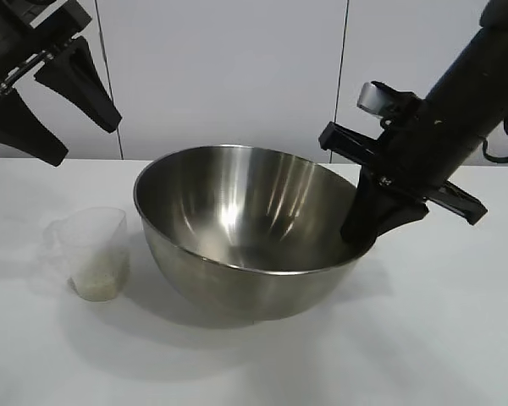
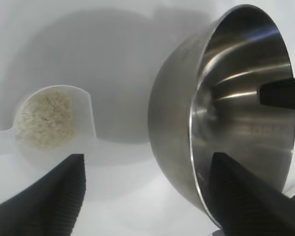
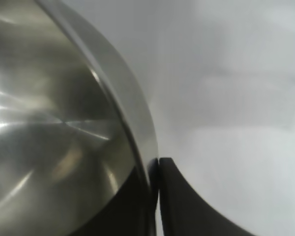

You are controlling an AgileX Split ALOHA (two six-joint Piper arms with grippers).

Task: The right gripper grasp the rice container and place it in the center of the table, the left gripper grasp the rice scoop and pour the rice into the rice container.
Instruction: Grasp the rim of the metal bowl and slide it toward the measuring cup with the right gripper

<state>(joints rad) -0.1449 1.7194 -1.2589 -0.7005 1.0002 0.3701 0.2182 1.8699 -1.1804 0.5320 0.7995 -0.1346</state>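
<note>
Right gripper (image 1: 366, 230) is clamped narrow on the rim of the rice container (image 1: 237, 228), one finger inside and one outside, with the bowl tilted on the desk (image 1: 389, 338) near its middle. Left gripper (image 2: 145, 196) hangs wide, holding nothing, above the rice scoop (image 1: 91, 252), which stands just beside the bowl (rice (image 2: 44, 118) fills its bottom). To do this well, keep the rim grip firm and lower the bowl level before letting go; it probably rocks if released tilted.

Glossy stainless-steel rice container (image 1: 245, 228), frosted translucent plastic rice scoop (image 1: 91, 249), smooth matt white table (image 1: 423, 338)
</note>
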